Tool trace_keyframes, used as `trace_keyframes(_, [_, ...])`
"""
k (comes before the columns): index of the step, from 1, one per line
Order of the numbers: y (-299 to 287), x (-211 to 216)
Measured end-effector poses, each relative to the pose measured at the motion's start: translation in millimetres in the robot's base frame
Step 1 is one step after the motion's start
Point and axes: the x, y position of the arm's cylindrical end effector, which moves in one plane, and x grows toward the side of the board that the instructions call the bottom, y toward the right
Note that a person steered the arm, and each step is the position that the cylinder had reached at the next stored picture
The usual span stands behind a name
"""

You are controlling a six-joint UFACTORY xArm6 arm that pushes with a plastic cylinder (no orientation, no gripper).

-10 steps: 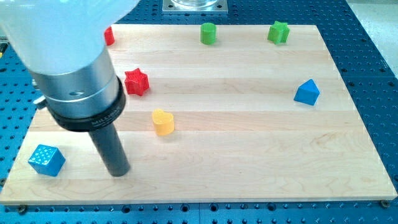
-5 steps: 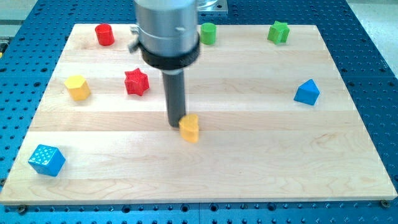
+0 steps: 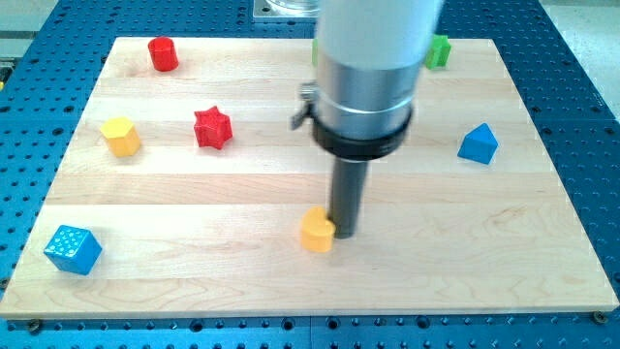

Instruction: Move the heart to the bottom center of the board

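The yellow heart (image 3: 317, 231) lies on the wooden board (image 3: 465, 242), a little below the middle and near the centre line. My tip (image 3: 343, 234) stands on the board right at the heart's right side, touching or almost touching it. The rod rises from there to the wide grey arm body, which hides the top middle of the board.
A yellow hexagon block (image 3: 120, 136) and a red star (image 3: 212, 127) lie at the left. A red cylinder (image 3: 162, 53) is at the top left. A blue cube (image 3: 72, 249) is at the bottom left, a blue triangular block (image 3: 478, 143) at the right, a green block (image 3: 440, 50) at the top right.
The heart has moved down and right, from left of centre towards the bottom centre. My tip swept from the far left across to the heart's right side.
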Motion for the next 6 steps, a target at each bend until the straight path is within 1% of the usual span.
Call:
trace_keyframes(1, [-9, -20])
trace_keyframes(2, [-59, -18])
trace_keyframes(3, [-67, 27])
trace_keyframes(4, [-80, 18])
trace_keyframes(5, [-75, -1])
trace_keyframes(6, [-52, -5])
